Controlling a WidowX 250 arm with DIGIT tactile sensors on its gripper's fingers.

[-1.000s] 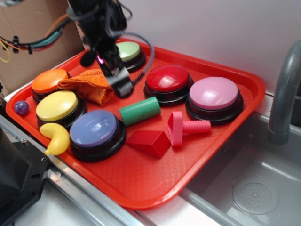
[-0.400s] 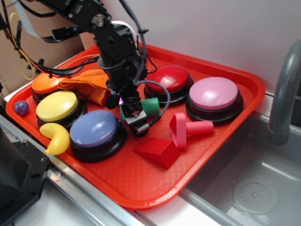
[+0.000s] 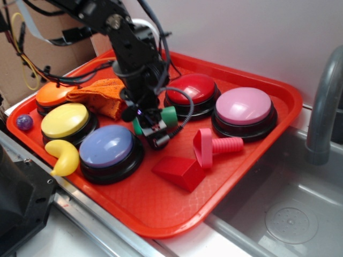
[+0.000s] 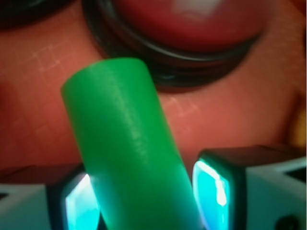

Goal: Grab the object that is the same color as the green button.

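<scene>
The green cylinder lies in the middle of the red tray, just in front of the red button. My gripper is down over it and shut across its middle, so only its right end and a sliver at the left show. In the wrist view the cylinder runs between the two lit pads of my gripper, pressed against the left pad and close against the right one. The green button is hidden behind my arm.
Around the cylinder stand the blue-lilac button, yellow button, orange button and pink button. A red wedge, pink screw toy, orange cloth and yellow crescent lie nearby. A sink is at right.
My gripper came down from beside the cloth onto the cylinder, nudging the wedge and pink screw toy. In the last half second gripper and cylinder shifted slightly up together.
</scene>
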